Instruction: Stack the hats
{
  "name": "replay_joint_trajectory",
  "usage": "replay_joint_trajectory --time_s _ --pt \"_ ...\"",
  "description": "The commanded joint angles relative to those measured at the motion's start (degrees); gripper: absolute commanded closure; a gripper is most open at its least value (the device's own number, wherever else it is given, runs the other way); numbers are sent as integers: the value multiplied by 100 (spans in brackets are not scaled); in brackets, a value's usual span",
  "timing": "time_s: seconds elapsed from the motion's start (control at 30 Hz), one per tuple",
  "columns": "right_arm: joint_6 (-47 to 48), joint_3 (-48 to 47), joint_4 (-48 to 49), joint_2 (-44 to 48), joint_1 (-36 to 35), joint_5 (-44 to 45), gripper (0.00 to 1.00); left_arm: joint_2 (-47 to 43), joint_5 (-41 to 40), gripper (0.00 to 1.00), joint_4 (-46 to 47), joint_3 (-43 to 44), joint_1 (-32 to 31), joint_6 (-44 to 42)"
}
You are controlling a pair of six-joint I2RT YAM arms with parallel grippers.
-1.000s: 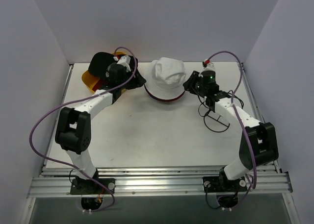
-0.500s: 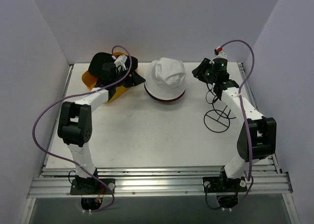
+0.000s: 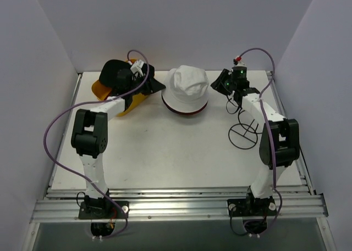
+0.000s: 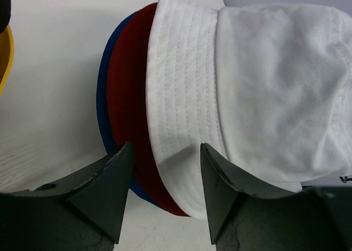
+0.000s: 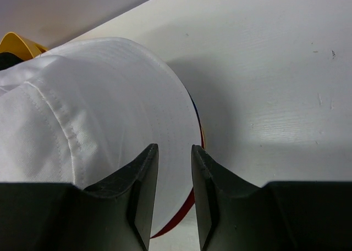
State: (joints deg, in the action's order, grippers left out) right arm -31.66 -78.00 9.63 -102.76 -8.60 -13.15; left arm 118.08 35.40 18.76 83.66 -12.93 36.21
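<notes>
A white bucket hat (image 3: 187, 85) sits on top of a maroon one (image 3: 185, 111) and a blue one, stacked at the back middle of the table. In the left wrist view the white hat (image 4: 264, 86), maroon brim (image 4: 129, 108) and blue brim (image 4: 104, 97) lie just beyond my open, empty left gripper (image 4: 165, 174). My left gripper (image 3: 155, 86) is at the stack's left edge. My right gripper (image 3: 218, 86) is at its right edge, narrowly open and empty (image 5: 174, 174), over the white brim (image 5: 82, 108). A black cap (image 3: 114, 71) rests on the yellow basket. The red cap is hidden.
The yellow basket (image 3: 103, 89) stands at the back left, under my left arm. A thin wire dome frame (image 3: 244, 131) stands at the right beside my right forearm. Grey walls close in the back and both sides.
My right gripper pulled back from the stack toward the far right, then came partly back. My left arm stretched farther toward the back, its gripper staying at the stack's left edge.
</notes>
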Motion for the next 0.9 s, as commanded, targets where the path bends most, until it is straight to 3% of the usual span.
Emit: replay_joint_trajectory --time_s 0.0,0.27,0.37,0.4,0.5,0.53,0.87 --pt "-138 -234 153 -69 -1 -153 73 83 213 40 707 265 36 237" --pt "-332 -312 391 -464 -1 -372 73 294 248 43 962 309 45 440" --pt "-341 -418 417 -692 -28 -408 74 364 222 62 919 327 45 457" --pt "-323 -444 417 -728 -45 -399 74 382 187 74 840 335 45 458" --pt "-323 -585 452 -947 -71 -425 74 452 143 88 796 327 45 484" --pt "-323 -690 435 -1078 -98 -426 74 487 91 97 778 318 45 501" --pt "-271 -805 461 -1448 -230 -390 75 690 -322 98 23 423 -16 195"
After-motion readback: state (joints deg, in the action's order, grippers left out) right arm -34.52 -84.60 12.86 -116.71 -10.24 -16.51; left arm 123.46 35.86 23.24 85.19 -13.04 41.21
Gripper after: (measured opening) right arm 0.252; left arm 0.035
